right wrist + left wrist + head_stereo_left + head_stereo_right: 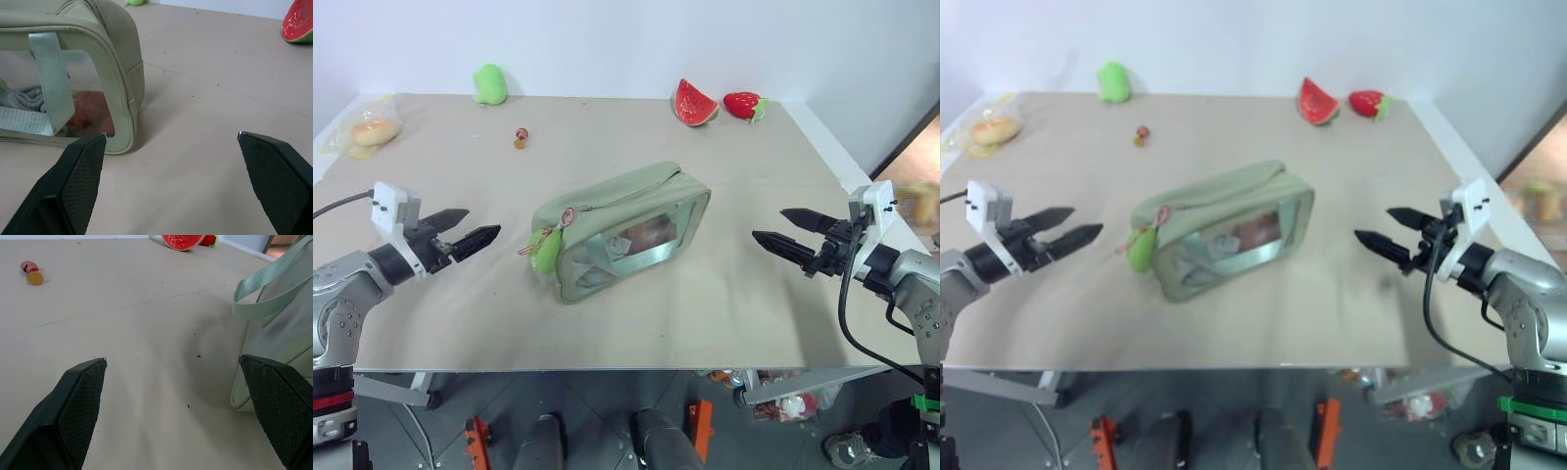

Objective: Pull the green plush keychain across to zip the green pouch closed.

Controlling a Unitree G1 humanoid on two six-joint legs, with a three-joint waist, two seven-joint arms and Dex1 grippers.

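Grippers (468,235) (787,233) level, spread, facing inward.

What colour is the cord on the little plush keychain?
Pinkish-red, on the green plush keychain at the green pouch's end; the left eye view shows it best.

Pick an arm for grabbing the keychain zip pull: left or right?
Left, probably. The green plush keychain hangs at the green pouch's end facing the left gripper, which is open and level with a bare table between. The right gripper, also open, faces the pouch's opposite end.
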